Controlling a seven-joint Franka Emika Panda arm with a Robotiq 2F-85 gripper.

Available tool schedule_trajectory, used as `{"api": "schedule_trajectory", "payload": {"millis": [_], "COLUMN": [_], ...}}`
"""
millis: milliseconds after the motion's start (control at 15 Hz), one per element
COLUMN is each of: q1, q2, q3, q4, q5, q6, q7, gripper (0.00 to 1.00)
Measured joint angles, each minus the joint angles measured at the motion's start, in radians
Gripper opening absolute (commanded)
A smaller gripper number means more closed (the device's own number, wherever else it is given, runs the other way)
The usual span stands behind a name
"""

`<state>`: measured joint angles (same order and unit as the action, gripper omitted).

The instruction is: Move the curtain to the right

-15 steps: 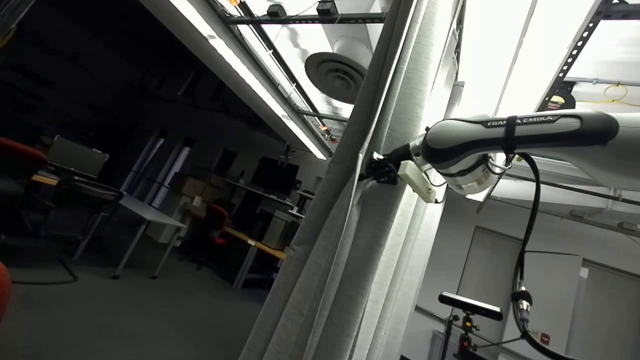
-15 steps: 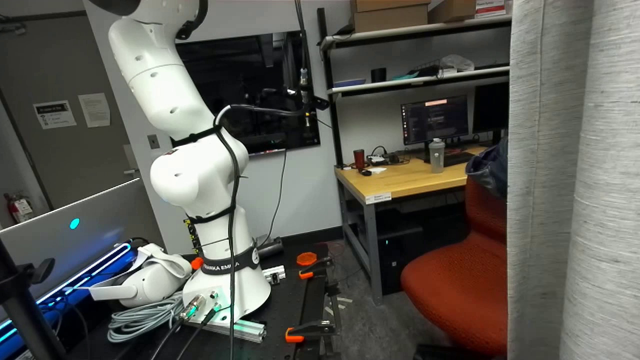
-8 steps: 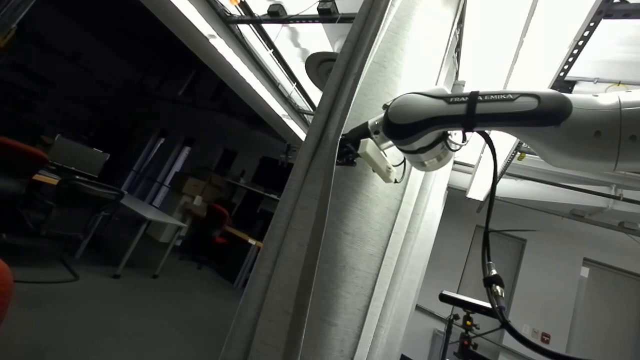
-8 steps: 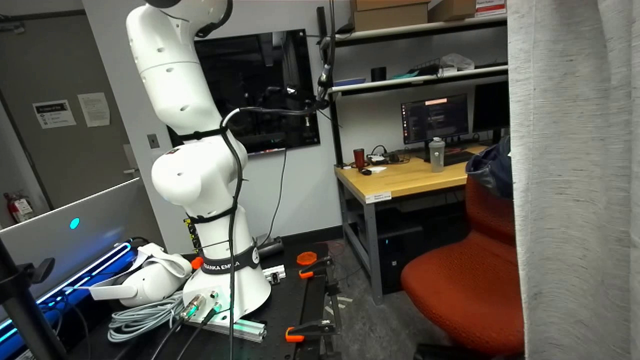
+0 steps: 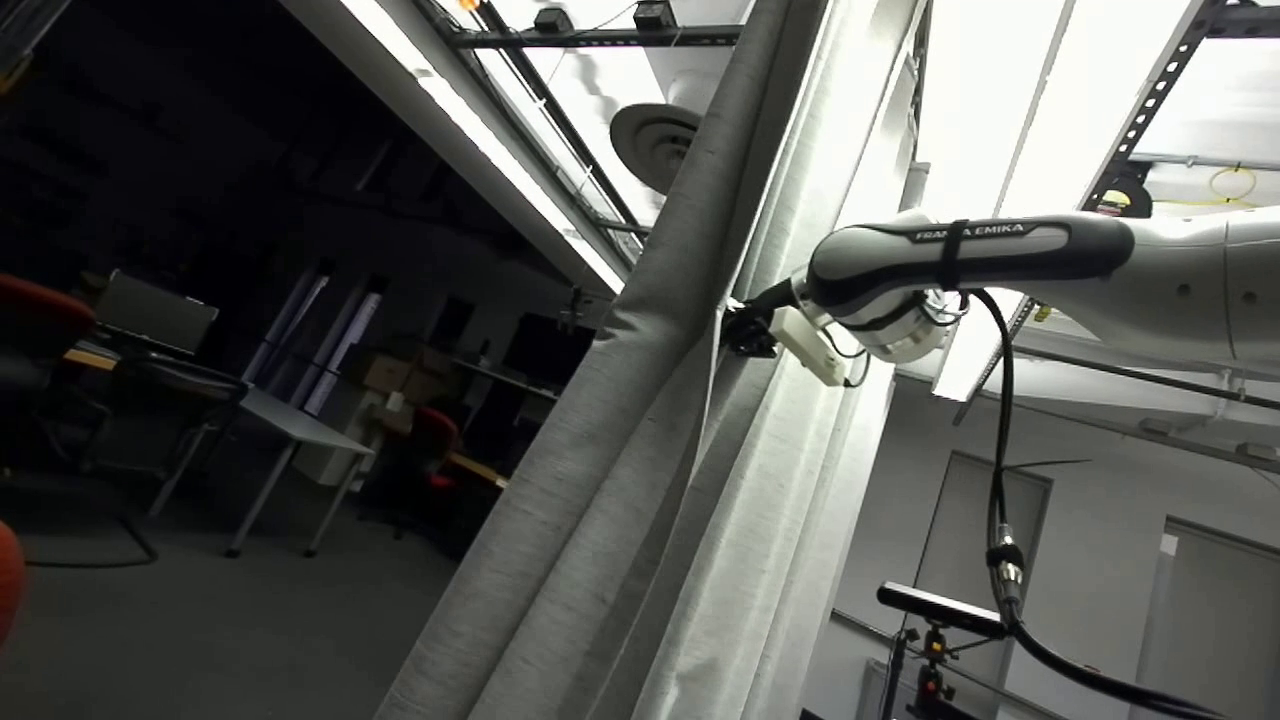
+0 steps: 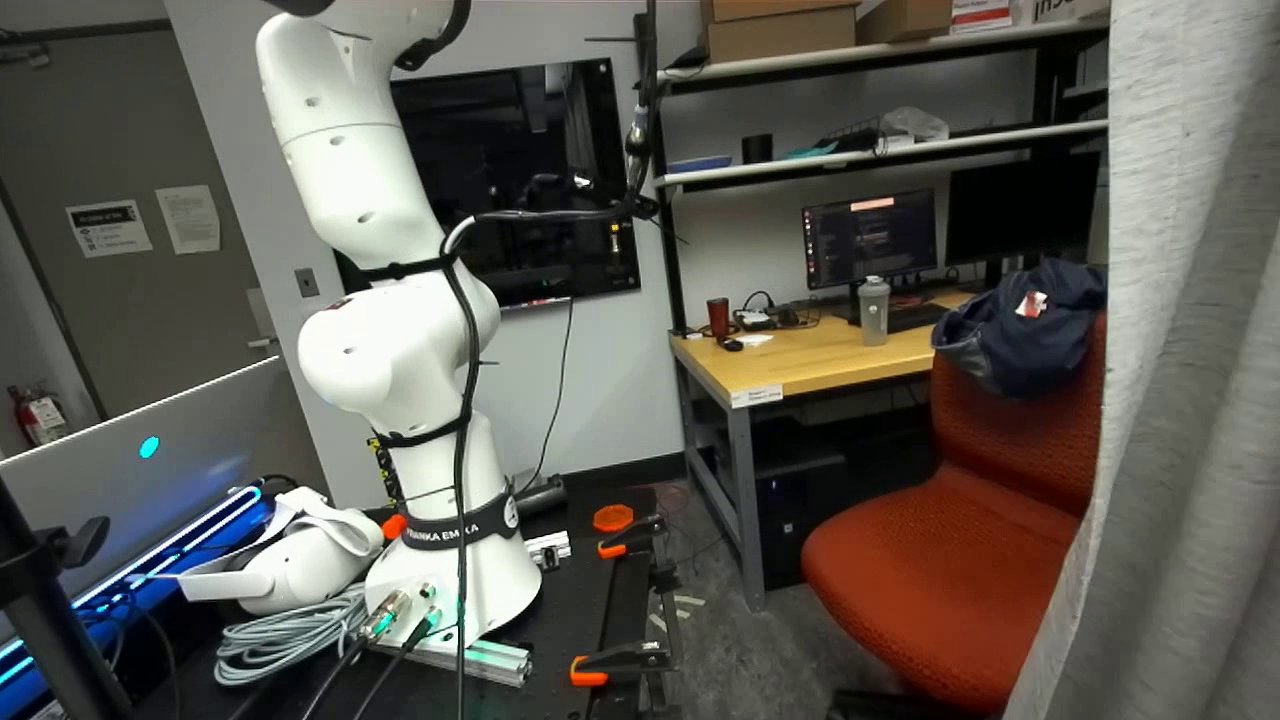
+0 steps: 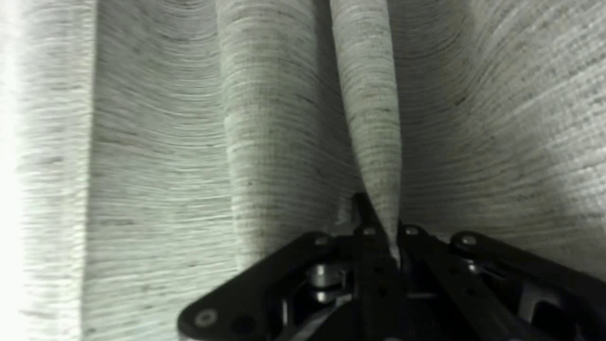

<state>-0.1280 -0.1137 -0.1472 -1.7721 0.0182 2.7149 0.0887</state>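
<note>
The gripper [image 7: 389, 237] is clamped on a slim fold of the grey woven curtain [image 7: 272, 123], with more of the fabric hanging on either side. In an exterior view the curtain runs down the right edge, hiding part of a red-orange chair [image 6: 925, 570]; farther back stands a lit computer monitor [image 6: 868, 240].

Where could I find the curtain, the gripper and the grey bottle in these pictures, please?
Curtain [image 5: 640, 375]: in an exterior view, on a fold around its visible mid-height.
Gripper [image 7: 392, 237]: in the wrist view, midway between its fingertips.
Grey bottle [image 6: 874, 316]: in an exterior view, on the middle of its body.
</note>
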Motion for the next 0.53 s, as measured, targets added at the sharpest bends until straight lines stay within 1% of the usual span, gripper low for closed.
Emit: {"api": "schedule_trajectory", "payload": {"millis": [200,333,533], "q1": [-0.041,-0.062,-0.062], "q2": [-0.055,-0.087,-0.108], "q3": [-0.048,-0.075,-0.102], "q4": [-0.084,-0.113,-0.129], "q5": [0.0,0.003,0.067], "q6": [-0.005,0.001,0.0], "q7": [0.0,0.0,-0.017], "gripper": [0.0,0.0,0.0]}}
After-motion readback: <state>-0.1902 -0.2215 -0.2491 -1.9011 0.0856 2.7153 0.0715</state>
